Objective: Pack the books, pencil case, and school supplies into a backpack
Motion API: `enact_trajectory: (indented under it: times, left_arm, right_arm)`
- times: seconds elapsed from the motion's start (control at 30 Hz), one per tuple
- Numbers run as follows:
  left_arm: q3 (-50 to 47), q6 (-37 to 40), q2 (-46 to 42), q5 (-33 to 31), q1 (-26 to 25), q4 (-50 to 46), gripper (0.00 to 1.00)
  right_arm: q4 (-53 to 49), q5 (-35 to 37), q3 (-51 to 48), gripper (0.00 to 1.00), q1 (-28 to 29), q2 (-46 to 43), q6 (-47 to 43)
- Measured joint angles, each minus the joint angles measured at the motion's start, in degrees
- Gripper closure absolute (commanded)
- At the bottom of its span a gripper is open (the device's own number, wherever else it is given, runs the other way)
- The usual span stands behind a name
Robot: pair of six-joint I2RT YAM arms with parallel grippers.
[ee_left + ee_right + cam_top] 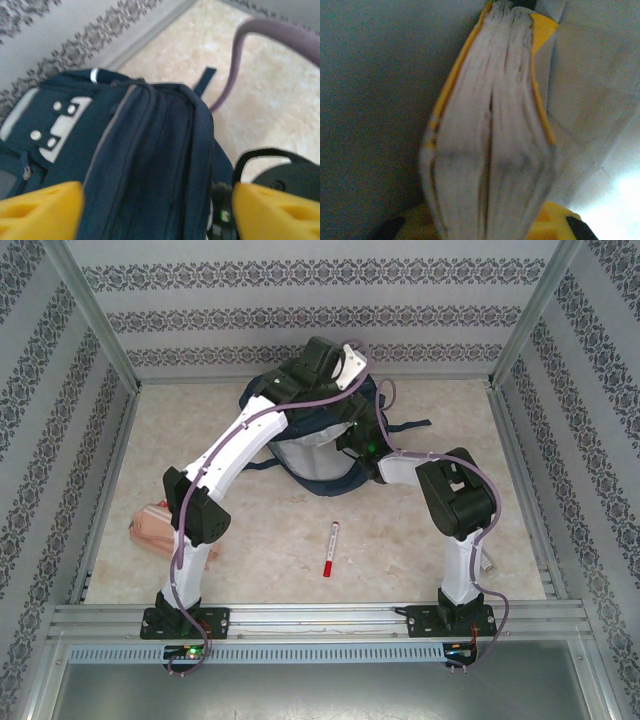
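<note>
Mostly hidden inside the backpack (150,165), the right hand (485,226) grips the books (490,125); left hand (157,210) released.

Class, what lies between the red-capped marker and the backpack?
Only bare tabletop lies between marker and backpack, in the top external view.

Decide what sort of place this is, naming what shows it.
Probably a robot test cell: two white-and-black robot arms bolted to a silver aluminium rail, with grey patterned wall panels enclosing a beige marbled tabletop.
</note>
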Motion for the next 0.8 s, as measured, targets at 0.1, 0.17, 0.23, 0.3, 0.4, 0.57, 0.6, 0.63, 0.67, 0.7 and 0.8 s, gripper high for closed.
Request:
enact_trajectory:
  times: [0.1, 0.17, 0.23, 0.3, 0.4, 0.57, 0.6, 0.63, 0.67, 0.7, 0.8]
  left_arm:
    - [-12.92, 4.81, -8.37, -1.46, 0.76, 2.95, 0.01]
    - [-22.69, 7.76, -13.90, -3.50, 0.68, 5.64, 0.01]
    - [-31.36, 10.82, -18.08, -5.64, 0.63, 9.33, 0.01]
    - [-35.60, 13.44, -19.43, -7.10, 0.70, 11.04, 0.01]
    - [-36.87, 16.33, -18.95, -8.50, 0.70, 12.59, 0.01]
    - [-38.07, 19.19, -17.64, -14.62, 0.72, 16.59, 0.00]
    - [-37.59, 19.58, -16.57, -16.59, 0.70, 17.07, 0.07]
    - [-36.76, 20.04, -14.97, -19.02, 0.70, 17.75, 0.17]
    - [-35.89, 20.79, -13.64, -20.72, 0.70, 18.23, 0.26]
    - [-34.93, 21.40, -12.02, -22.60, 0.66, 19.08, 0.38]
    - [-33.81, 23.04, -9.73, -25.62, 0.31, 19.89, 0.68]
  right_arm:
    - [-1.31, -0.66, 0.04, 1.00, 0.00, 0.09, 0.04]
    - [-1.46, -0.90, 0.37, 1.00, -0.20, 0.09, -0.02]
    - [-1.73, -1.25, 0.83, 1.00, -0.39, 0.07, -0.22]
    - [-2.23, -1.38, 1.38, 1.00, -0.42, 0.07, -0.33]
    - [-2.75, -1.44, 1.86, 1.00, -0.42, 0.04, -0.42]
    - [-3.58, -1.57, 2.19, 1.00, -0.42, -0.44, -0.66]
    - [-4.09, -1.68, 2.19, 1.00, -0.42, -0.70, -0.85]
    - [-4.68, -1.77, 2.19, 1.00, -0.39, -0.98, -1.03]
    - [-5.22, -1.86, 2.21, 1.00, -0.39, -1.25, -1.20]
    - [-5.86, -1.92, 2.21, 1.00, -0.37, -1.60, -1.55]
    - [-6.91, -2.29, 2.25, 1.00, -0.39, -2.40, -1.99]
